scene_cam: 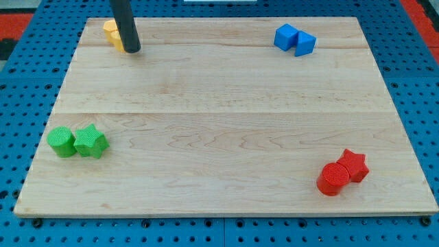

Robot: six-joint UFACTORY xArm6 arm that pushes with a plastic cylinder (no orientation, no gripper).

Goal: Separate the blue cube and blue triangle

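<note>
Two blue blocks touch each other near the board's top right: the blue cube [285, 36] on the left and the blue triangle [305, 44] on the right. My rod comes down from the view's top at the upper left, and my tip [132, 50] rests on the board there, far to the left of the blue pair. The tip stands right beside a yellow block [112, 33], which the rod partly hides.
A green cylinder [62, 142] and a green star [90, 141] touch at the lower left. A red cylinder [332, 179] and a red star [354, 165] touch at the lower right. The wooden board [219, 123] lies on a blue pegboard.
</note>
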